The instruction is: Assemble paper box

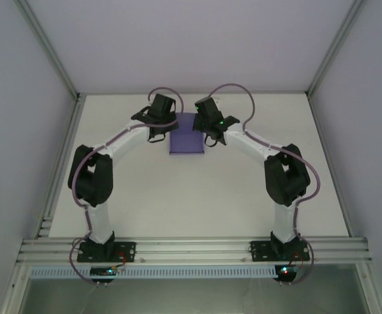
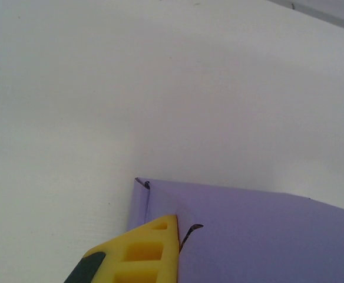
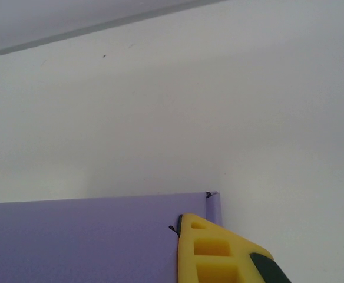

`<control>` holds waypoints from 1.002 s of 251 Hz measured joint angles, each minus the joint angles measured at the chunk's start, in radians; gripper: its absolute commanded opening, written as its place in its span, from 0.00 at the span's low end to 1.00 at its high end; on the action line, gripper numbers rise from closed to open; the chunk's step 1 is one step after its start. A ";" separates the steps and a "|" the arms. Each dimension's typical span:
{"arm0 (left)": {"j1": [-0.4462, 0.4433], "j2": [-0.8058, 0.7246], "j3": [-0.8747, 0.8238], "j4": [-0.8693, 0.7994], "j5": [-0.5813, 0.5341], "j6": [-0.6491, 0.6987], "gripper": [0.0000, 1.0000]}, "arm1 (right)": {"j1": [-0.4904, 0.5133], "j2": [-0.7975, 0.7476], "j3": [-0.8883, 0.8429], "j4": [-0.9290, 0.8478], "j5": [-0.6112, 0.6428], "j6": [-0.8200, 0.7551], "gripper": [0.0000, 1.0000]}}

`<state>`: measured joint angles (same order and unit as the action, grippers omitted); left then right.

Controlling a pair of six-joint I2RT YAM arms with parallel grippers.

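Partly folded lavender-purple card paper box [image 1: 186,142] on white table [image 1: 243,196] | left gripper [image 2: 166,236] and right gripper [image 3: 189,236] clenched, tips touching its far corners

Seen from overhead, the left end effector [image 1: 163,125] and right end effector [image 1: 209,129] cover the far corners of the paper box [image 1: 186,142], and their fingertips are hidden under the black wrist housings. In both wrist views, the frame's lower edge cuts off the box and a yellow finger [image 2: 141,254], so the box's full outline goes unseen.
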<state>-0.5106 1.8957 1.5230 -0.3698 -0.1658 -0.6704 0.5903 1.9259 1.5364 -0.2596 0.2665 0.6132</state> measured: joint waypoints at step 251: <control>-0.190 -0.153 -0.575 0.393 -0.172 0.066 0.36 | 0.114 -0.079 -0.660 0.916 0.182 -0.266 0.00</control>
<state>-0.7002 1.7428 0.9478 0.0227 -0.3378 -0.6041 0.7048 1.8465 0.8764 0.6563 0.4484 0.3477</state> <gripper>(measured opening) 0.293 0.065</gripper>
